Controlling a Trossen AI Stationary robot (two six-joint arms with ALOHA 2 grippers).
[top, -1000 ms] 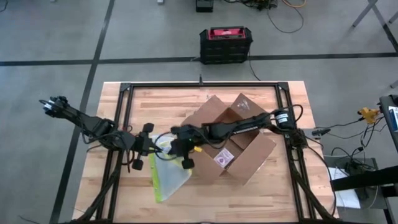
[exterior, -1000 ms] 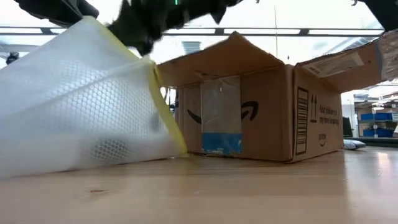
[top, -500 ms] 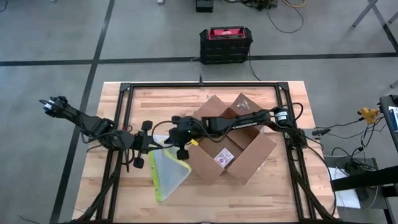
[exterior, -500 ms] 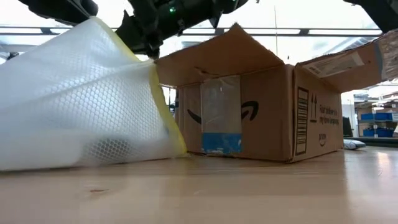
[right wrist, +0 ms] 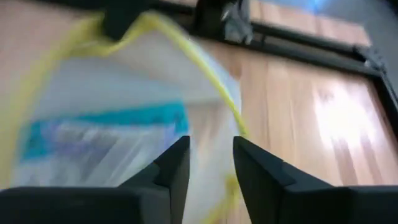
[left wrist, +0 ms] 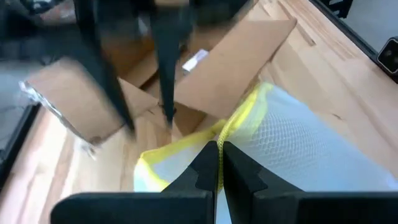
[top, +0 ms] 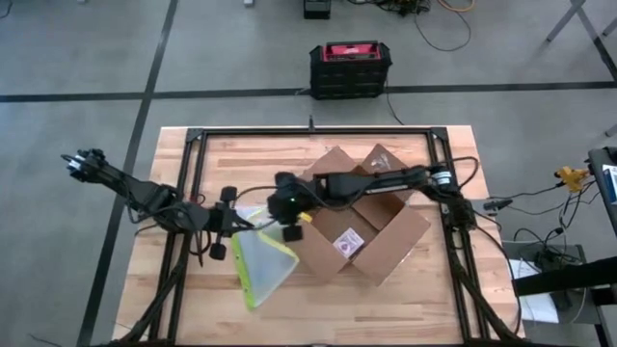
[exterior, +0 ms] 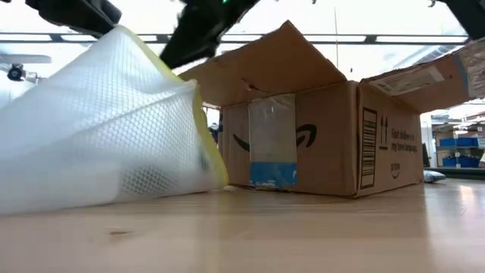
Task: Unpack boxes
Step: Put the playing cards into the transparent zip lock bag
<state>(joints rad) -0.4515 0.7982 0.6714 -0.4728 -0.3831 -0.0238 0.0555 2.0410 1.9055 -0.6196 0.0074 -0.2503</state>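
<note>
Just right of the right gripper (top: 286, 218), whose jaws stand parted over the pouch (top: 262, 267), lies the box (top: 359, 226) mid-bench; the left gripper (top: 237, 228) pinches the pouch's edge.

We see a grey floor (top: 77, 58) crossed by dark lines, a black and red case (top: 350, 67) standing beyond the wooden table (top: 260, 159)
</note>
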